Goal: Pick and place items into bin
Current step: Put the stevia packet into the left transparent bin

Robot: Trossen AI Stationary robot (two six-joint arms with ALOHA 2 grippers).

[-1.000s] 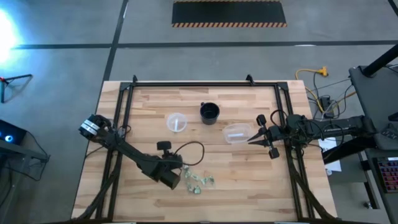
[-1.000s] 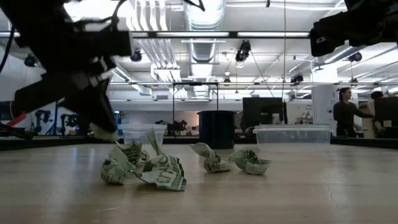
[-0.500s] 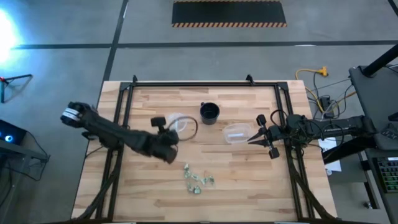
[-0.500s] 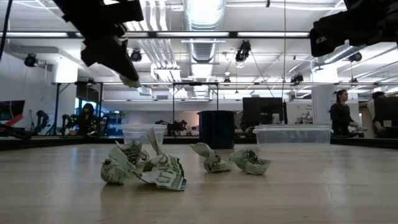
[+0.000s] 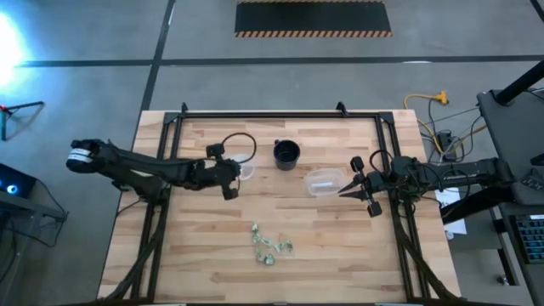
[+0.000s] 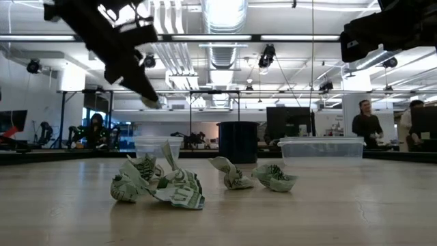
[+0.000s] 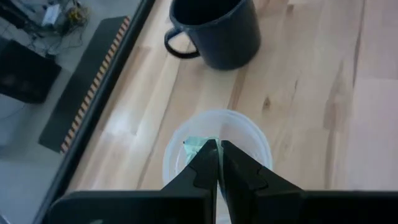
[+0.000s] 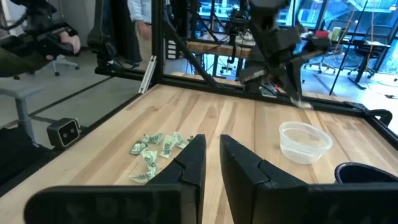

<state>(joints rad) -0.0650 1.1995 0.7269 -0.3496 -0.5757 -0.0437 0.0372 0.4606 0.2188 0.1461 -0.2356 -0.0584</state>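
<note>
Several crumpled pale green and whitish items (image 5: 270, 245) (image 6: 164, 184) (image 8: 158, 149) lie in a loose heap on the wooden table, near its front middle. My left gripper (image 5: 238, 172) (image 6: 151, 101) (image 7: 217, 152) hangs over a clear round tub (image 5: 244, 167) (image 7: 249, 134) (image 8: 305, 142), shut on one more pale green item (image 7: 196, 146). My right gripper (image 5: 342, 190) (image 8: 212, 149) waits at the table's right beside a clear rectangular tub (image 5: 324, 181) (image 6: 321, 148). Its fingers stand a narrow gap apart with nothing between them. My left gripper pinches the small pale green item (image 7: 196, 146) between its two fingertips (image 7: 208, 163). Only a corner of the item shows beside them. The fingers slant down from the table's left. The item is lifted clear, above the round tub's opening.
A dark mug (image 5: 286, 154) (image 7: 214, 28) (image 6: 238, 141) stands just to the right of the round tub. A black metal frame (image 5: 272, 114) runs along the table's far and side edges. People stand in the room behind the table.
My left gripper has risen from beside the heap and swung toward the table's far edge until it hangs over the clear round tub, staying shut on the small pale item. The heap on the table has kept its place.
</note>
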